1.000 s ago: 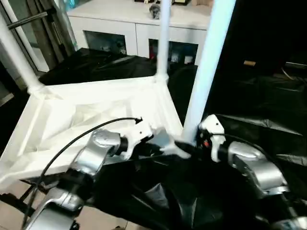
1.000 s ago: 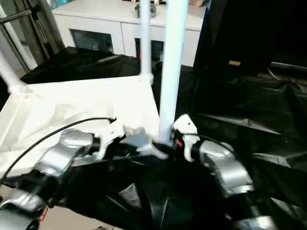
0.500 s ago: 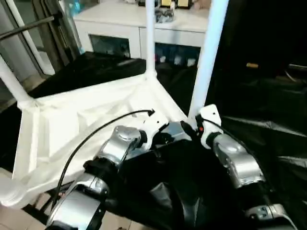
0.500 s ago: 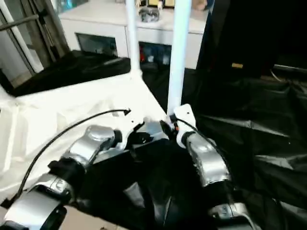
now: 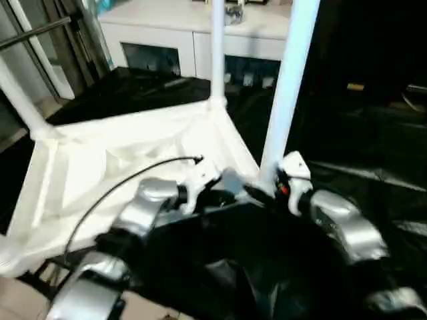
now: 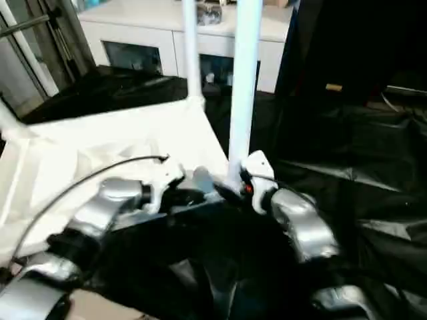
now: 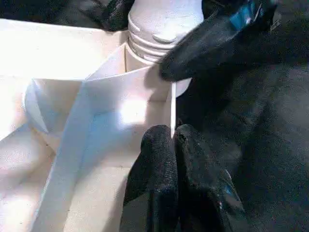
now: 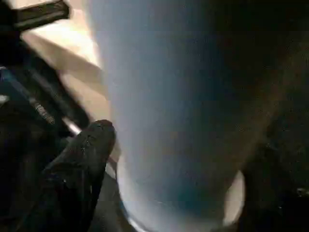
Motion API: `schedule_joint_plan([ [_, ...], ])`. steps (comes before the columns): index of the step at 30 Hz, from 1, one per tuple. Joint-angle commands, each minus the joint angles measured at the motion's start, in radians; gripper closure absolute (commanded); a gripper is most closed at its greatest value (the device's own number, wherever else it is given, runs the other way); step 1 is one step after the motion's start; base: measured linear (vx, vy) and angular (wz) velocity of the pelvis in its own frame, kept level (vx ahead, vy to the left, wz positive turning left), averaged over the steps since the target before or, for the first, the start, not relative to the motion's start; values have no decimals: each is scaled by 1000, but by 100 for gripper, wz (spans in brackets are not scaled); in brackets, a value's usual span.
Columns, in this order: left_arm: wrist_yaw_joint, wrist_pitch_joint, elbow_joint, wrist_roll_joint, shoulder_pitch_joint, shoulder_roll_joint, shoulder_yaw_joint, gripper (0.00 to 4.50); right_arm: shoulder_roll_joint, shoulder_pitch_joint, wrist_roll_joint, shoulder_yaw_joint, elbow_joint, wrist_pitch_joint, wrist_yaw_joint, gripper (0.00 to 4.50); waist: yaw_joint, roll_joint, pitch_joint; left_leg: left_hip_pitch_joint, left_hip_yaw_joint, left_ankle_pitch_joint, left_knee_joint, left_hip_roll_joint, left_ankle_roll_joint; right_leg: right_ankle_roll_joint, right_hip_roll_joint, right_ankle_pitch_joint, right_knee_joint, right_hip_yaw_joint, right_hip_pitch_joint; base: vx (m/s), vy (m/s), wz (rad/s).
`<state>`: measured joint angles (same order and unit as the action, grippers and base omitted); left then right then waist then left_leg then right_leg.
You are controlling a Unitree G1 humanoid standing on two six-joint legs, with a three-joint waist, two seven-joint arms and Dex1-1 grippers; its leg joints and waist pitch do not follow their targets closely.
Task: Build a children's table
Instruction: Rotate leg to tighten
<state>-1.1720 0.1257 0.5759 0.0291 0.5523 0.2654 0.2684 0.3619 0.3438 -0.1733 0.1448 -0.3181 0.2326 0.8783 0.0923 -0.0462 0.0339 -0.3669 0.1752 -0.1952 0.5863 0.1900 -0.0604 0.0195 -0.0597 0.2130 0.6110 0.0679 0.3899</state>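
The children's table lies upside down on the black-draped work table, its ribbed white top facing up. Three white legs stand in its corner sockets: one at the left, one at the back and one nearest me. My left gripper is shut on the top's thin rim beside the near socket; the left wrist view shows its fingers pinching that rim. My right gripper is open, one finger on each side of the near leg's base.
A white cabinet with glass doors stands behind the work table. Crumpled black drape covers the table to the right and front. A black cable arcs over my left forearm. Floor shows at the lower left.
My right gripper's fingers have spread wider around the near leg's base. The left gripper has kept its pinch on the rim. The head view has shifted slightly.
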Motion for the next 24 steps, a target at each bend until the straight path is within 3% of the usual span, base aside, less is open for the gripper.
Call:
schedule_joint_plan([
  [1,-84,-12,-37,23,-17,8,34,450,17,-9,-34,23,45,17,82,98,6,17,-55,3,-13,-77,-56,49,116,231,-89,-8,-58,-50,-54,0,0,0],
  [9,-167,-5,-78,43,-37,61,37,450,80,-41,-82,45,106,38,227,173,10,18,-50,5,-13,-116,-60,50,85,219,-90,91,-67,-52,-50,0,0,0],
  [12,-178,-3,-81,47,-39,70,40,450,86,-51,-85,58,120,52,244,179,13,19,-52,5,-12,-97,-58,49,86,221,-89,63,-63,-52,-51,0,0,0],
  [13,-177,-5,-80,45,-40,72,40,450,84,-55,-87,61,124,56,245,181,12,26,-52,4,-11,-92,-58,48,89,222,-88,53,-63,-52,-51,0,0,0],
  [18,-158,-11,-69,32,-36,67,37,450,67,-66,-103,57,130,84,242,183,15,24,-51,5,-12,-93,-58,48,87,214,-90,84,-65,-51,-50,0,0,0],
  [22,-64,20,-38,4,-18,41,27,450,7,-69,-101,31,108,106,142,183,14,24,-49,7,-13,-112,-61,49,71,209,-92,122,-69,-53,-48,0,0,0],
  [24,37,30,6,-19,9,10,15,450,-58,-46,-32,5,29,89,-42,183,8,22,-44,11,-13,-140,-65,46,47,197,-91,185,-79,-53,-43,0,0,0],
])
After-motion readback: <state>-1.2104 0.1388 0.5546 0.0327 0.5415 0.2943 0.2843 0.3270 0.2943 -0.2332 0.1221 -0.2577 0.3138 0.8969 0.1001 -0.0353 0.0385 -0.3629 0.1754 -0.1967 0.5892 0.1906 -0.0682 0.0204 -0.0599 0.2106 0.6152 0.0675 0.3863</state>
